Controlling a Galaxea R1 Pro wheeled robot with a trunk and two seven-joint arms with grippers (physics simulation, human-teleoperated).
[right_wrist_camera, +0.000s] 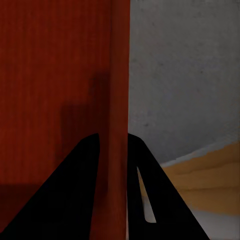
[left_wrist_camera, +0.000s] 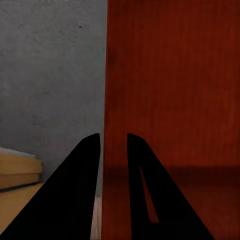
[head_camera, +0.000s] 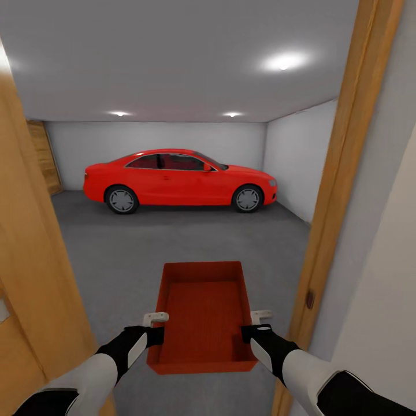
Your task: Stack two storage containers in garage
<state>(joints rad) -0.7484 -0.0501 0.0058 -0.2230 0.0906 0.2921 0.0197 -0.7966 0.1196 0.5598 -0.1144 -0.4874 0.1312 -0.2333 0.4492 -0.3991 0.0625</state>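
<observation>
Orange-red, the smooth open-top rectangular bin (head_camera: 203, 315) hangs between my tools above the garage's dark grey concrete floor (head_camera: 127, 254): left tool (left_wrist_camera: 113, 142) and right tool (right_wrist_camera: 113, 142) each pinch a side wall.

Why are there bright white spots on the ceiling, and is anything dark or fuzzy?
Head view: the spots are ceiling lamps glaring, and the red car looks sharp. Left wrist view: the fingers are plain black and the bin wall looks soft. Right wrist view: a dim shadow lies on the bin's inside; the floor looks speckled.
</observation>
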